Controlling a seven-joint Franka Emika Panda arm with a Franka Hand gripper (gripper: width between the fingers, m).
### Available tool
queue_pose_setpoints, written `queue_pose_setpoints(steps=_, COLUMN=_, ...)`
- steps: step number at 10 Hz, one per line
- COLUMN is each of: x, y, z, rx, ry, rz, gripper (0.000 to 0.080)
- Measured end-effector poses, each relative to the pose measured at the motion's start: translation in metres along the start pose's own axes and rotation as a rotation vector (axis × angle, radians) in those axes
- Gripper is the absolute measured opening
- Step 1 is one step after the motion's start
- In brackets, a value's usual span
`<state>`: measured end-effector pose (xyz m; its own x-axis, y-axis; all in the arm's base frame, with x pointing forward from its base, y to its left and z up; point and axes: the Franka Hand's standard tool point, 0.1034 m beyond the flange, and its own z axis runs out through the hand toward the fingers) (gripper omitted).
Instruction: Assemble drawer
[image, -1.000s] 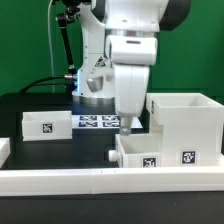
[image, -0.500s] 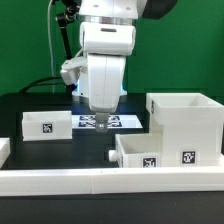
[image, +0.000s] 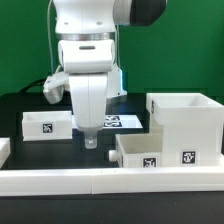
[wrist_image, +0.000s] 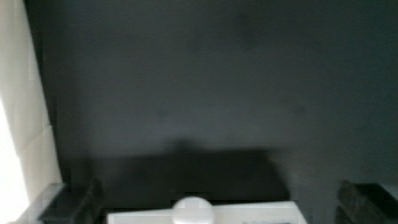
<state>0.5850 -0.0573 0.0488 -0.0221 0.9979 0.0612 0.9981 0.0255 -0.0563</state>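
The large white box shell (image: 186, 124) stands at the exterior view's right. A shallow white tray (image: 152, 151) with a knob (image: 110, 155) lies at its left side. A second tray (image: 45, 125) lies at the exterior view's left. My gripper (image: 90, 139) hangs just above the black table between the two trays, touching neither. In the wrist view its dark fingers (wrist_image: 71, 203) stand wide apart with nothing between them. A round knob (wrist_image: 192, 209) on a white tray edge (wrist_image: 249, 216) shows at the picture's edge.
The marker board (image: 124, 122) lies behind the gripper, partly hidden by the arm. A long low white border rail (image: 100, 179) runs along the table's front. A white strip (wrist_image: 15, 110) shows along one side of the wrist view.
The arm has moved steadily toward the exterior view's left, from beside the box shell to the gap between the two trays. The parts have not moved.
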Motion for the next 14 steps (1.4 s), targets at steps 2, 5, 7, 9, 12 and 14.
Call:
queue_pose_setpoints(steps=2, x=-0.007, y=0.004, z=0.008, rx=0.016, ry=0.075, rz=-0.002, gripper=0.0649)
queue_pose_setpoints(steps=5, x=0.002, y=0.001, z=0.021, rx=0.014, ry=0.154, rz=0.036, gripper=0.0649)
queue_pose_setpoints(steps=7, x=0.015, y=0.001, z=0.026, rx=0.016, ry=0.158, rz=0.053, gripper=0.0649)
queue_pose_setpoints(steps=9, x=0.013, y=0.000, z=0.026, rx=0.016, ry=0.158, rz=0.056, gripper=0.0649)
queue_pose_setpoints(steps=12, x=0.017, y=0.000, z=0.029, rx=0.002, ry=0.157, rz=0.054, gripper=0.0649)
queue_pose_setpoints(steps=14, x=0.032, y=-0.001, z=0.031, rx=0.003, ry=0.168, rz=0.040, gripper=0.0649)
